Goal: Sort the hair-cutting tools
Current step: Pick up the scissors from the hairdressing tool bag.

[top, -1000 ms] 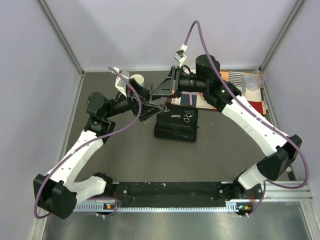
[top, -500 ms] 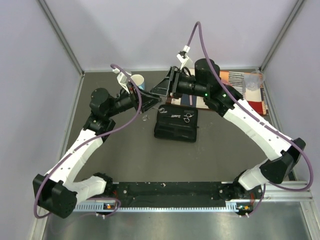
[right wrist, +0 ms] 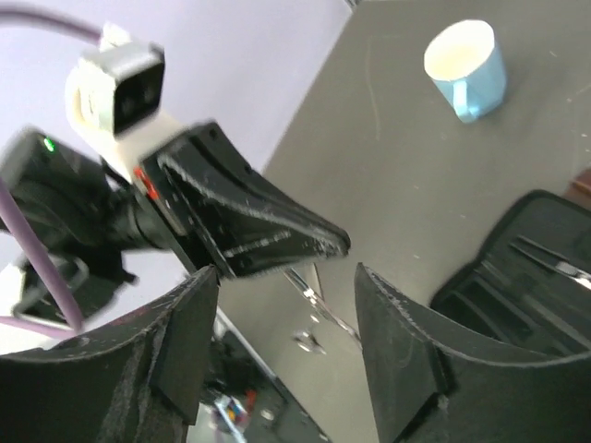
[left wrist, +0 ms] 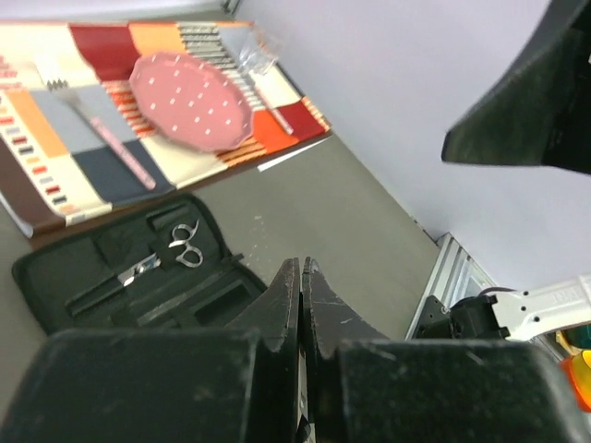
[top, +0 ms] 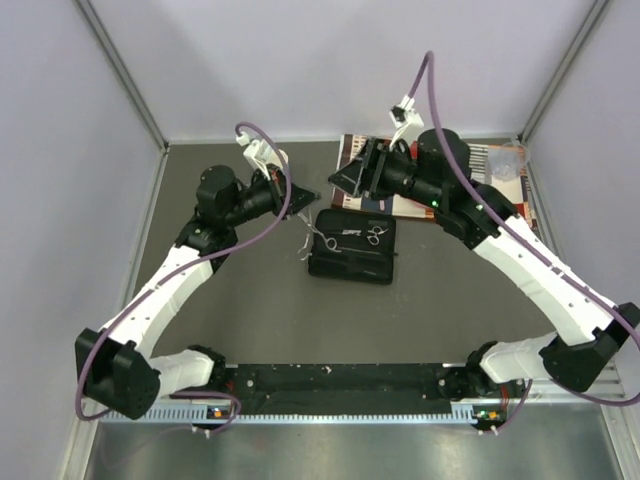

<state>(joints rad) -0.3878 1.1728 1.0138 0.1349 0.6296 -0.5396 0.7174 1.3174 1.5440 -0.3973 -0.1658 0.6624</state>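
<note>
My left fingers are clenched flat together. From my right wrist they show as a black wedge pinching a pair of small thin silver metal scissors by the blade end. The scissors hang down from the tip, finger rings lowest, above the dark grey counter. From overhead they dangle just beside the left edge of the black rectangular zip case, which lies open and flat on the counter.

A second pair of silver scissors lies inside the open case, rings toward the right side. The other slots hold dark shapes I cannot tell apart.

My right fingers are spread apart with nothing between them. They are raised over the far side of the counter, facing my left fingers.

Beyond the case lies a striped multicoloured placemat. It carries a round pink dotted plate and a fork with a pinkish handle. A pale blue mug stands upright on the counter, well apart from the case.
</note>
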